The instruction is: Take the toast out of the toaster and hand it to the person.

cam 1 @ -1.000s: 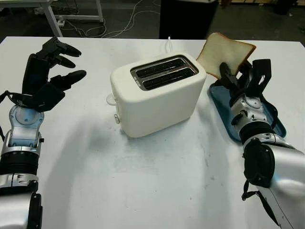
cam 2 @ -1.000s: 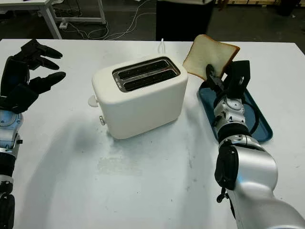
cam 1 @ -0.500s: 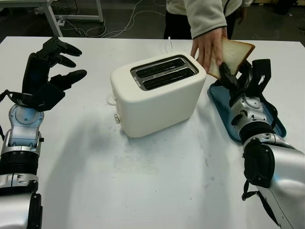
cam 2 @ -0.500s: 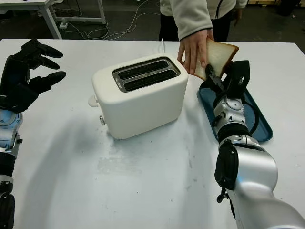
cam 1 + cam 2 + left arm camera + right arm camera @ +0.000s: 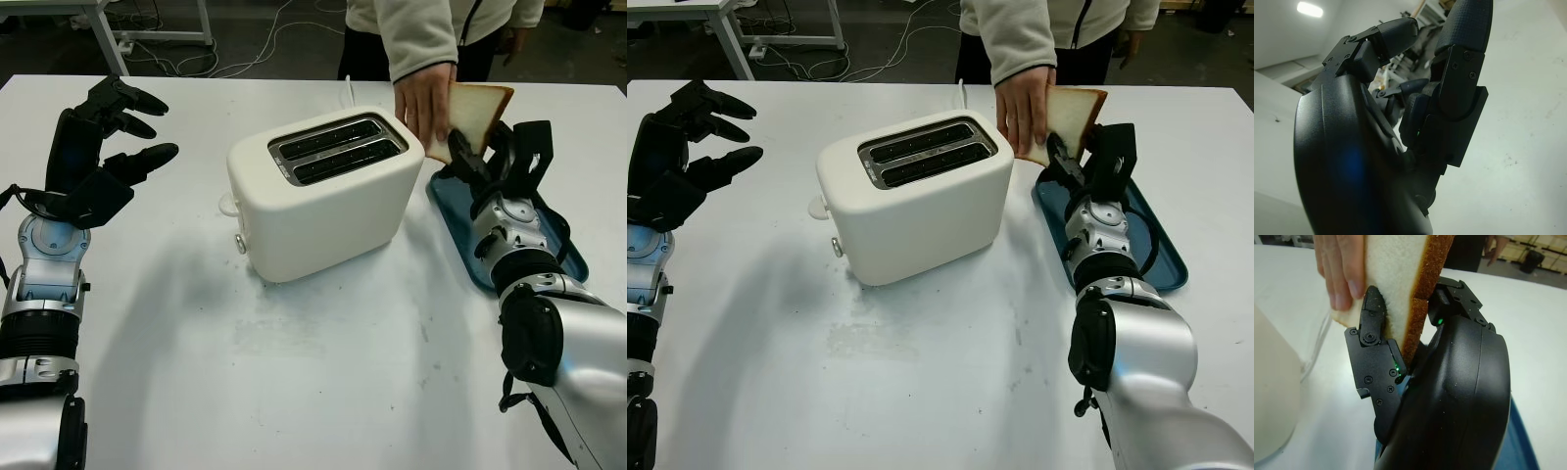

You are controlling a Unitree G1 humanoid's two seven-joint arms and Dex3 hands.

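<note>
Now the right hand [image 5: 495, 162] fingers [image 5: 1374, 320] pinch the toast's [image 5: 1073, 113] lower edge, light, soft, crumbly, as the person's hand [image 5: 1022, 108] grips its side.

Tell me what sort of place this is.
Probably a robotics lab or workshop, not a kitchen. The toaster sits on a plain white table, loose cables trail over the dark floor behind it, and a metal-legged workbench stands at the back, with stacked boxes in the right wrist view.
</note>
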